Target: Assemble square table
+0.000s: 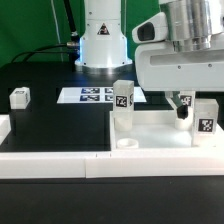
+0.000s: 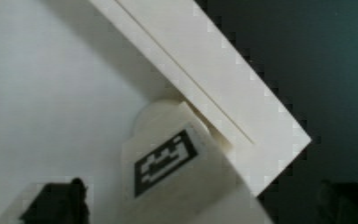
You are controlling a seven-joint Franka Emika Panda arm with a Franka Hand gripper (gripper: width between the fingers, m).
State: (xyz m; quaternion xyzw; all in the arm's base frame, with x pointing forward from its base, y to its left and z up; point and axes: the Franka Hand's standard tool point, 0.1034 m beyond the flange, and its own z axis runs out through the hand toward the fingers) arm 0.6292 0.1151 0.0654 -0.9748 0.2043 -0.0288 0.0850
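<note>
One long white bar is lying across the black table, likely serving as a stop that keeps parts from sliding off. Just behind it the square tabletop is sitting flat with its underside up, so its raised rim and its round corner socket are facing upward, ready to take legs. It is looking like smooth, matte, hard white plastic.

Three short blocky legs are standing upright on the tabletop: one at the corner on the exterior view's left and two towards that view's right. Each is showing a black-and-white tag. Whether any is fully seated cannot be told.

The claw is hanging around the front right-hand leg, with a finger on either side. In the wrist view its dark fingertips are appearing spread wide and pinching nothing. A tagged leg is standing between them, and the sharp rim is lying beyond. It seems to be lining up for a grasp on that leg.

Farther back, a fourth leg is lying loose on the black table, well apart from the tabletop and waiting its turn. The marker board is resting flat in front of the glossy, rounded arm base.
</note>
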